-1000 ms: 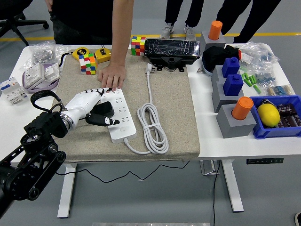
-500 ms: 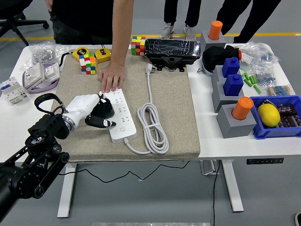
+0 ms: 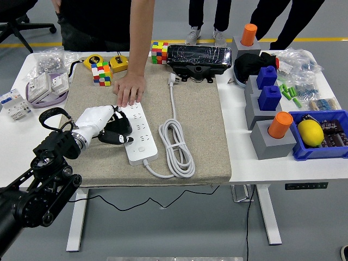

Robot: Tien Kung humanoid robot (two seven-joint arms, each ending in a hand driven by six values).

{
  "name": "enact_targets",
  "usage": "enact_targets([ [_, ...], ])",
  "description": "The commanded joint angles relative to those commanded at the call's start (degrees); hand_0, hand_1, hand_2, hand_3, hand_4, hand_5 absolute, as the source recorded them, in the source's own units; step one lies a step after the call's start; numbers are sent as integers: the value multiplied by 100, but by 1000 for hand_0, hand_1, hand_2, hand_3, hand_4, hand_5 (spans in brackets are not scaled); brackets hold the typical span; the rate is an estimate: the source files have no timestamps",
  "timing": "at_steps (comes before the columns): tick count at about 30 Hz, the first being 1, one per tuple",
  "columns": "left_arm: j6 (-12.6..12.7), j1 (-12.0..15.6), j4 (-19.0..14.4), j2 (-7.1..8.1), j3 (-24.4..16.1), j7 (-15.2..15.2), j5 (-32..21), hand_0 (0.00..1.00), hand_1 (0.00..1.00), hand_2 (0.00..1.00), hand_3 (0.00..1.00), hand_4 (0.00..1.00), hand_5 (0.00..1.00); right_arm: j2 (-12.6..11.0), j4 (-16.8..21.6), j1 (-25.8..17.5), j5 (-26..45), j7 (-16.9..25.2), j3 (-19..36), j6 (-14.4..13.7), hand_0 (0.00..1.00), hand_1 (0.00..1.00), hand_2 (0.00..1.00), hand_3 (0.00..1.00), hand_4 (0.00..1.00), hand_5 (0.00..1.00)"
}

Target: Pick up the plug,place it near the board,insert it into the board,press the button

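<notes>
A beige mat (image 3: 201, 136) carries a white power strip (image 3: 138, 132). The robot's left hand (image 3: 103, 124) grips a black plug (image 3: 118, 129) against the strip's left edge. A person's hand (image 3: 129, 88) presses the strip's far end.
</notes>
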Motion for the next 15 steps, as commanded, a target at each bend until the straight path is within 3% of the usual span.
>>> enact_targets([
  [5, 57, -21, 27, -10, 19, 1, 0, 416, 626, 569, 564, 998, 332, -1, 0, 4, 8, 0, -5, 8, 789, 693, 712, 762, 998, 998],
  [6, 64, -22, 26, -9, 35, 15, 0, 343, 512, 533, 519, 998, 149, -3, 0, 7, 18, 4, -15, 9, 789, 693, 712, 762, 998, 998],
  [11, 26, -34, 67, -11, 96, 37, 0, 343, 512, 533, 519, 998, 149, -4, 0, 5, 26, 10, -16, 15, 789, 693, 712, 762, 998, 998],
  [12, 25, -32, 76, -17, 98, 47, 0, 323, 410, 510, 532, 978, 2, -4, 0, 3, 33, 12, -23, 18, 788, 694, 712, 762, 998, 998],
  [15, 35, -41, 110, -29, 105, 61, 0, 323, 410, 510, 532, 978, 2, -4, 0, 0, 44, 14, -34, 20, 788, 694, 712, 762, 998, 998],
])
